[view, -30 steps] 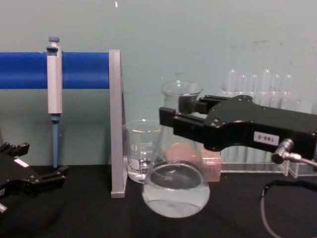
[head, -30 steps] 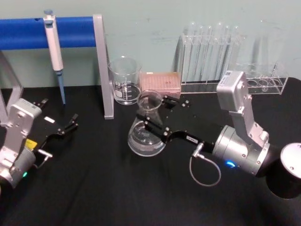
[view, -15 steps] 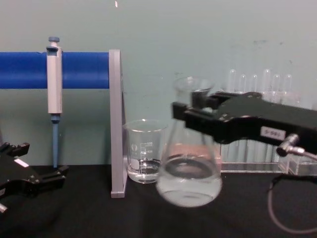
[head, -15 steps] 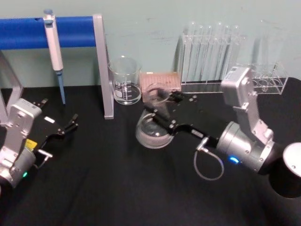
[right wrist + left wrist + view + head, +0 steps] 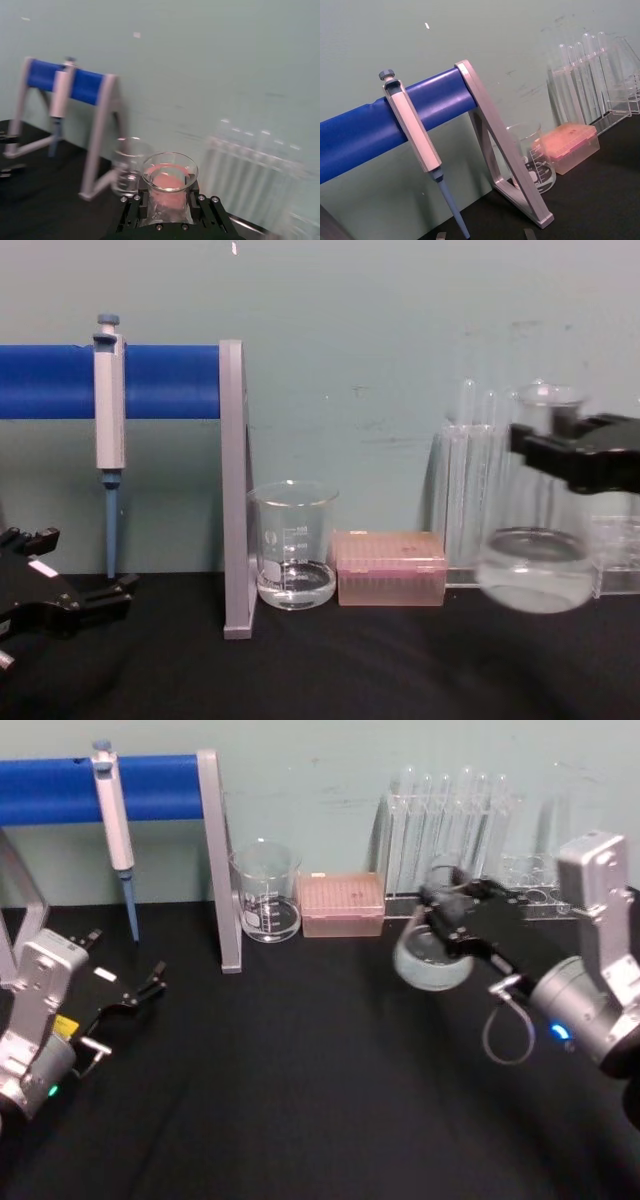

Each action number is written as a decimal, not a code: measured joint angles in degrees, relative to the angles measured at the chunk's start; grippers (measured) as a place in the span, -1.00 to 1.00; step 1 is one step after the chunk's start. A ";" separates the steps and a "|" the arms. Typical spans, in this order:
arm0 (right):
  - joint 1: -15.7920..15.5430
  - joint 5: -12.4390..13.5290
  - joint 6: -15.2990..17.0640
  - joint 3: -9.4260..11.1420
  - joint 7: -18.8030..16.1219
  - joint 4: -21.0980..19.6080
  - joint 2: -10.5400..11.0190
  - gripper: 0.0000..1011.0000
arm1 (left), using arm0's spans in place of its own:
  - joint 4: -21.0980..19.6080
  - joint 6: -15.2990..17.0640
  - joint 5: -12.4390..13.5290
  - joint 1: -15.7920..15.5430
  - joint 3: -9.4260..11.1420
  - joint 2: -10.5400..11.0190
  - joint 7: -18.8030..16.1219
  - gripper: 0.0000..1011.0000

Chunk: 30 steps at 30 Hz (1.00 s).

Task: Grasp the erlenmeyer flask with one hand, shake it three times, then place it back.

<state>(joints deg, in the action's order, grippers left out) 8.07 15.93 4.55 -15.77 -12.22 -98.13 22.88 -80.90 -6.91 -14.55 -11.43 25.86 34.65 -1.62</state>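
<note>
The erlenmeyer flask [image 5: 430, 965] is a clear conical flask with a little liquid in its wide base. It hangs above the black table in front of the test tube rack [image 5: 450, 830], at the right. My right gripper [image 5: 447, 910] is shut on its neck. From the chest view, the flask [image 5: 537, 575] floats clear of the table, with the black right gripper [image 5: 545, 445] clamped below its rim. The right wrist view looks down on the flask's rim [image 5: 169, 175] between the jaws. My left gripper [image 5: 128, 982] rests open at the table's left, holding nothing.
A blue bar stand [image 5: 215, 860] with a hanging pipette [image 5: 115, 820] stands at the back left. Beside it are a glass beaker [image 5: 266, 892] and a pink tip box [image 5: 342, 904]. A second low rack [image 5: 560, 890] sits at the far right.
My right gripper has swung the flask from the table's middle far to the right, now in front of the test tubes. The left arm has not moved.
</note>
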 joint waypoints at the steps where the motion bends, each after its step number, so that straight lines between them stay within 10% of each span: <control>1: -0.18 -0.13 0.20 0.48 0.52 -0.07 -0.06 -0.10 | 0.00 0.00 0.00 0.00 0.00 0.00 0.00 0.98; 15: -1.27 -1.54 1.63 3.84 1.06 -0.30 -1.43 -0.10 | 0.00 0.00 0.00 0.00 0.00 0.00 0.00 0.98; 30: 2.39 1.97 -0.09 -3.36 -12.53 1.01 -0.75 -0.10 | 0.00 0.00 0.00 0.00 0.00 0.00 0.00 0.98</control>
<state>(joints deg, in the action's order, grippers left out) 10.46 17.90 4.46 -19.12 -24.75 -97.12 22.12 -80.90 -6.91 -14.55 -11.43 25.86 34.65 -1.62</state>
